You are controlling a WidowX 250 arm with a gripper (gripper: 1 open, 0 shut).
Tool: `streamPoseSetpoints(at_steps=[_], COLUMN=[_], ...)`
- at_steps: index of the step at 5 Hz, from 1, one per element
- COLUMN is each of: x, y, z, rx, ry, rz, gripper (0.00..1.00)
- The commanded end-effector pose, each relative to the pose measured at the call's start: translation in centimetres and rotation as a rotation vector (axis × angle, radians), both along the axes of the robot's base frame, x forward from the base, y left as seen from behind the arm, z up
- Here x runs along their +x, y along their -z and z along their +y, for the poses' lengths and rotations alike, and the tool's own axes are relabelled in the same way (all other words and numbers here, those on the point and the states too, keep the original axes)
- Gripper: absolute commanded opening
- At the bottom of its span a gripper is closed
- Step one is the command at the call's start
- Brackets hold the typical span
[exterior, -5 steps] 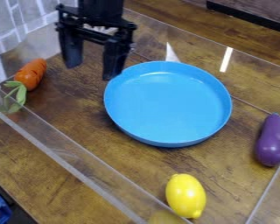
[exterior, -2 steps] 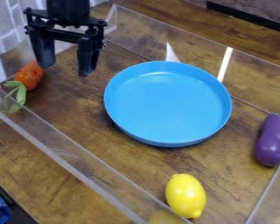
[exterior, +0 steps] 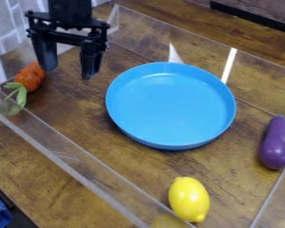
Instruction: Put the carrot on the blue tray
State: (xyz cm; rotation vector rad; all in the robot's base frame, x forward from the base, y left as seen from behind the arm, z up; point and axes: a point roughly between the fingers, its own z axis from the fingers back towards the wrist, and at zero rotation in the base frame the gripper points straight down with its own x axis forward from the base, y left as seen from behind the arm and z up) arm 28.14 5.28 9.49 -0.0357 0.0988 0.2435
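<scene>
- In the camera view, the fingers (exterior: 89, 62) stand widely open, one apart from the other, and they grip nothing.
- The carrot (exterior: 31, 76) lies at the left side of this view, on the wooden counter (exterior: 79, 115), close to the transparent wall (exterior: 56, 147). Its pale green top (exterior: 13, 96) points toward the lower left of the picture.
- The step in hand, as I judge, is to bring the fingers to the carrot and grasp it; the task is at its beginning, because the blue tray (exterior: 169, 105) does not have the carrot on it.
- To do this well, the arm should first move sideways until the carrot is between the fingers, and only then go down. It is better to close around the thick orange body than on the leafy part, which could slip or turn.
- The wall asks for care: a finger coming down too near to it may knock it, or may push the carrot away.
- As for the position, the carrot appears to the left of the fingers and just beside the nearer one, partly lower in the picture. How high the fingers are above the counter, I cannot tell surely from this single view.
</scene>
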Motion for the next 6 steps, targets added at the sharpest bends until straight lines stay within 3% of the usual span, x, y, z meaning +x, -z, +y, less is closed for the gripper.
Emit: streamPoseSetpoints(at_steps=[1, 4, 6], x=[0.2, 0.6, 0.9], y=[-0.4, 0.8, 1.6], z=[0.7, 0.7, 0.4], rx=[0.007, 0.001, 0.013], ry=[-0.019, -0.029, -0.032], rz=[-0.027, -0.019, -0.018], gripper=[1.00, 1.00, 1.00])
